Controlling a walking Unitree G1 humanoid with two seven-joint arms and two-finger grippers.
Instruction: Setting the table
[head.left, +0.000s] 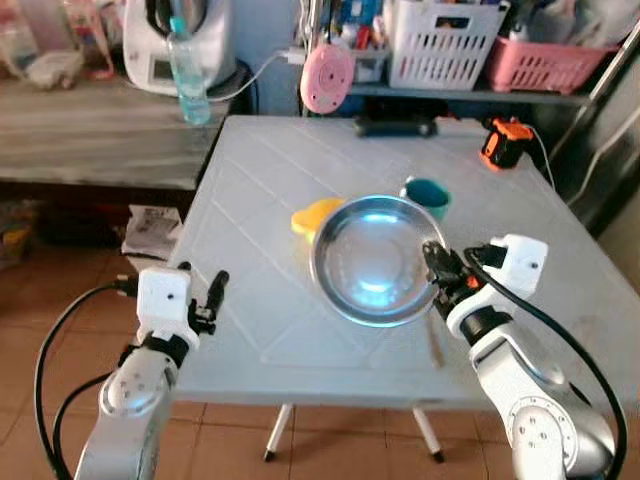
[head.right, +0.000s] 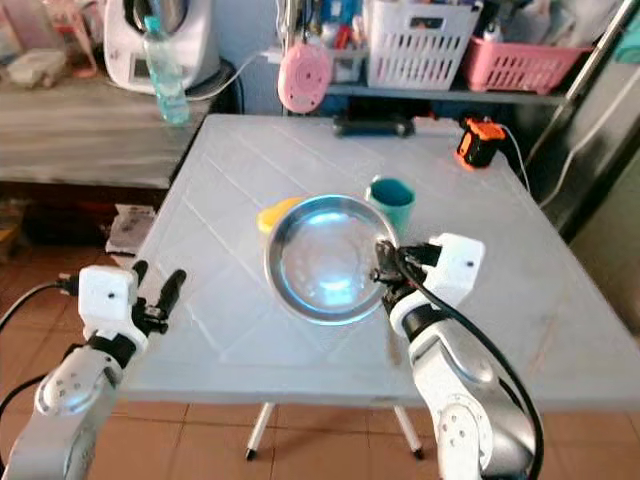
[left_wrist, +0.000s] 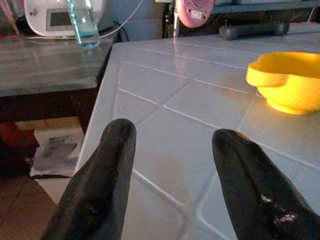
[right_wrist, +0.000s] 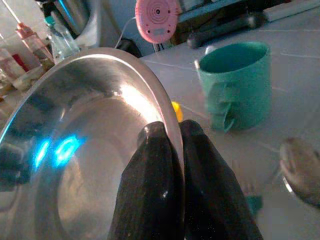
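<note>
Steel bowl (head.left: 375, 258) sitting tilted over the middle of the white table (head.left: 260, 230), rim being pinched at its right edge by the right gripper (right_wrist: 172, 145), fingers closed tight on the metal. Lying behind the bowl, partly hidden: a yellow bowl (left_wrist: 287, 80) to its left and a teal mug (right_wrist: 235, 90) to its right. Resting on the table near the right gripper, a spoon (right_wrist: 300, 170), blurred. Hovering at the table's front left edge, the left gripper (left_wrist: 172, 150), fingers spread apart and holding nothing. Standing on the wooden counter (head.left: 90, 140) beyond, a water bottle (head.left: 188, 75).
</note>
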